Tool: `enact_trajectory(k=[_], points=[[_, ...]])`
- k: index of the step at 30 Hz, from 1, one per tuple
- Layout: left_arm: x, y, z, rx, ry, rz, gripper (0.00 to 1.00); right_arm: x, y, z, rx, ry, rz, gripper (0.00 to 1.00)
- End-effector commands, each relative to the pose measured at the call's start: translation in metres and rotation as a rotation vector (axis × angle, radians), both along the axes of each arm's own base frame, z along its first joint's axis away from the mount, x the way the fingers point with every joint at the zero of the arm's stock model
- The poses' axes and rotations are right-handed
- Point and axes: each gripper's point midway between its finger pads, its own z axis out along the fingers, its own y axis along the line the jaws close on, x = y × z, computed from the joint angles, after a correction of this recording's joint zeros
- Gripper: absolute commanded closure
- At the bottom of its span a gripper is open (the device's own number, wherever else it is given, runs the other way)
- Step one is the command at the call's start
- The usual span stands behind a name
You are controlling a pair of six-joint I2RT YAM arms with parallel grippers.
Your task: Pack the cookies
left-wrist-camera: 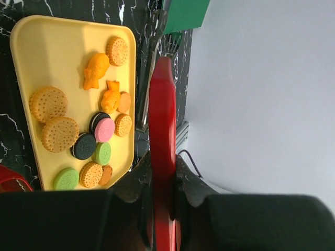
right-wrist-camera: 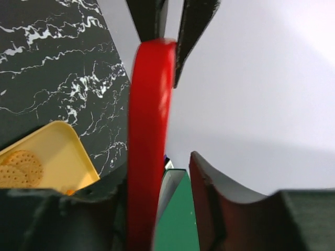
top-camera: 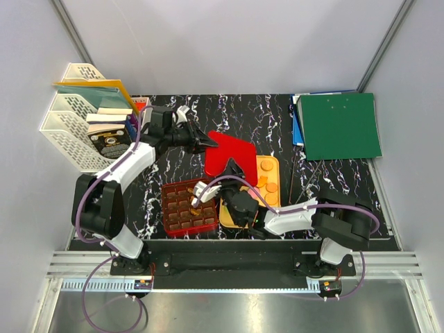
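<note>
**Left claw on lid, right claw loose around it**

Your left gripper [left-wrist-camera: 162, 175] is clamped on the red flat plastic lid [top-camera: 232, 154], at its 9 o'clock rim in the top view. Your right gripper [right-wrist-camera: 159, 175] straddles the 6 o'clock rim with its jaws apart and one finger clear. The cookies [left-wrist-camera: 84, 130] lie on the yellow plastic tray [left-wrist-camera: 52, 52], at 3 o'clock of the red grid box [top-camera: 189, 207].
</note>
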Motion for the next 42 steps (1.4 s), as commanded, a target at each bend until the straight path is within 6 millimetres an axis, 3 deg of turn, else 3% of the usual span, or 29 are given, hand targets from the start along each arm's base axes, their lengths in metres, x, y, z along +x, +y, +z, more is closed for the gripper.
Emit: enact_trajectory(k=[1,7,11,14,18,22,25,27,30,32,33,34,35,36,37,38,39,40,41,42], points=[[-0.004,-0.005,0.031,-0.051,-0.118,-0.06,1.0,0.003,-0.003,0.05,0.183,-0.061,-0.037,0.48],[0.029,0.003,0.078,-0.149,-0.199,0.024,1.0,0.0,-0.017,0.073,0.229,-0.083,-0.063,0.38],[0.051,0.014,0.121,-0.223,-0.261,0.081,1.0,-0.001,-0.032,0.075,0.242,-0.072,-0.116,0.33],[0.064,0.028,0.142,-0.252,-0.299,0.126,1.0,-0.004,-0.047,0.071,0.244,-0.059,-0.155,0.3],[0.077,0.046,0.158,-0.287,-0.322,0.169,1.0,-0.009,-0.073,0.063,0.247,-0.041,-0.226,0.27],[0.082,0.066,0.166,-0.304,-0.348,0.216,1.0,-0.016,-0.103,0.07,0.357,-0.016,-0.297,0.25],[0.087,0.081,0.168,-0.315,-0.353,0.254,1.0,-0.021,-0.113,0.053,0.407,0.082,-0.315,0.24],[0.087,0.088,0.175,-0.332,-0.379,0.26,1.0,-0.024,-0.124,0.053,0.449,0.093,-0.343,0.24],[0.083,0.089,0.177,-0.332,-0.383,0.257,1.0,-0.022,-0.146,0.066,0.606,0.105,-0.422,0.23],[0.078,0.088,0.163,-0.298,-0.375,0.257,1.0,-0.016,-0.151,0.072,0.78,0.202,-0.462,0.28],[0.068,0.087,0.162,-0.282,-0.377,0.254,1.0,-0.013,-0.138,0.072,0.847,0.313,-0.384,0.31],[0.062,0.086,0.153,-0.245,-0.399,0.242,1.0,-0.005,-0.154,0.081,1.03,0.391,-0.432,0.34],[0.054,0.084,0.135,-0.215,-0.374,0.233,1.0,-0.002,-0.154,0.084,1.107,0.447,-0.417,0.39],[0.038,0.083,0.131,-0.184,-0.36,0.227,1.0,0.0,-0.14,0.085,1.157,0.561,-0.347,0.41],[0.03,0.084,0.11,-0.125,-0.366,0.218,1.0,0.002,-0.138,0.094,1.233,0.621,-0.337,0.41],[0.02,0.084,0.102,-0.098,-0.362,0.213,1.0,0.009,-0.144,0.097,1.271,0.649,-0.351,0.41],[0.006,0.087,0.103,-0.074,-0.373,0.222,1.0,0.011,-0.13,0.092,1.264,0.737,-0.329,0.42],[-0.004,0.09,0.084,-0.028,-0.357,0.22,1.0,0.012,-0.127,0.103,1.298,0.776,-0.333,0.43],[-0.012,0.093,0.079,-0.001,-0.357,0.227,1.0,0.018,-0.13,0.103,1.318,0.799,-0.355,0.44],[-0.024,0.099,0.077,0.037,-0.346,0.254,1.0,0.021,-0.118,0.095,1.31,0.879,-0.352,0.46]])
